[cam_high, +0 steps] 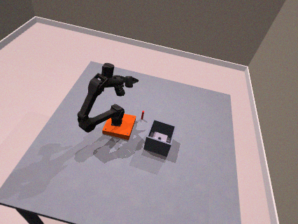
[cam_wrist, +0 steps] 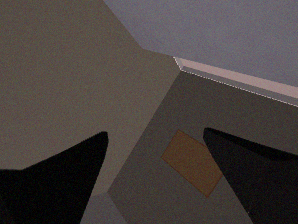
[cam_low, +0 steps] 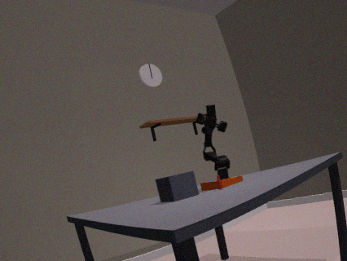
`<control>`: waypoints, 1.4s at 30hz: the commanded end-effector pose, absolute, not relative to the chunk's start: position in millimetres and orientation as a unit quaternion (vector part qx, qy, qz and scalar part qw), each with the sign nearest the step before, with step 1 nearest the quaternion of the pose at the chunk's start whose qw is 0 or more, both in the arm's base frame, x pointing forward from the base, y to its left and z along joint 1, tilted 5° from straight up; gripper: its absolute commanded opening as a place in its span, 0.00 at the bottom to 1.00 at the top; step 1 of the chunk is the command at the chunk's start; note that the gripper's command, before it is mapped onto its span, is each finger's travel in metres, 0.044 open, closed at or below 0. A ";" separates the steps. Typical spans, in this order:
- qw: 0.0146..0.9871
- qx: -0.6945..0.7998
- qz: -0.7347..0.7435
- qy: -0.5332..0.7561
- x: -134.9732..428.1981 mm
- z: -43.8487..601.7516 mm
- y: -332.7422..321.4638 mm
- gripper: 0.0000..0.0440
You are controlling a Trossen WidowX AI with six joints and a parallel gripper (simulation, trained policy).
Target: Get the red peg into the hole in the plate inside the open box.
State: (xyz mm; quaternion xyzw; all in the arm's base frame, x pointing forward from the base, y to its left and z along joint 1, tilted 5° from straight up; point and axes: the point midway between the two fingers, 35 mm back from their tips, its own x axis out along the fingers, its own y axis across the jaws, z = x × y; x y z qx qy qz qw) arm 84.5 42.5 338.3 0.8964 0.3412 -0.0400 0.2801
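The red peg [cam_high: 143,115] [cam_low: 219,183] stands upright on the table, between the arm's orange base and the box. The open dark box [cam_high: 158,146] [cam_low: 177,188] sits on the table, its opening facing up. Inside it, a white plate [cam_high: 161,134] with a dark hole shows at the bottom in the top view. My gripper [cam_high: 137,80] [cam_wrist: 156,134] is raised high above the table and well away from the peg. Its fingers are wide apart and nothing is between them in the wrist view; the peg and box are not in that view.
The arm's orange base [cam_high: 130,125] [cam_low: 234,181] is close beside the peg. The box is on the peg's other side, its walls standing above the plate. A brown shelf [cam_low: 171,121] is on the wall in the exterior view. The wrist view shows walls and a brown rectangle [cam_wrist: 190,162].
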 end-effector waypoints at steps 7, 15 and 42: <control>0.350 0.857 -0.076 0.369 89.4 324.4 62.4 1.00; 0.431 0.803 -0.129 0.390 101.7 308.4 79.9 1.00; 0.562 0.631 -0.281 0.454 158.9 248.2 109.2 1.00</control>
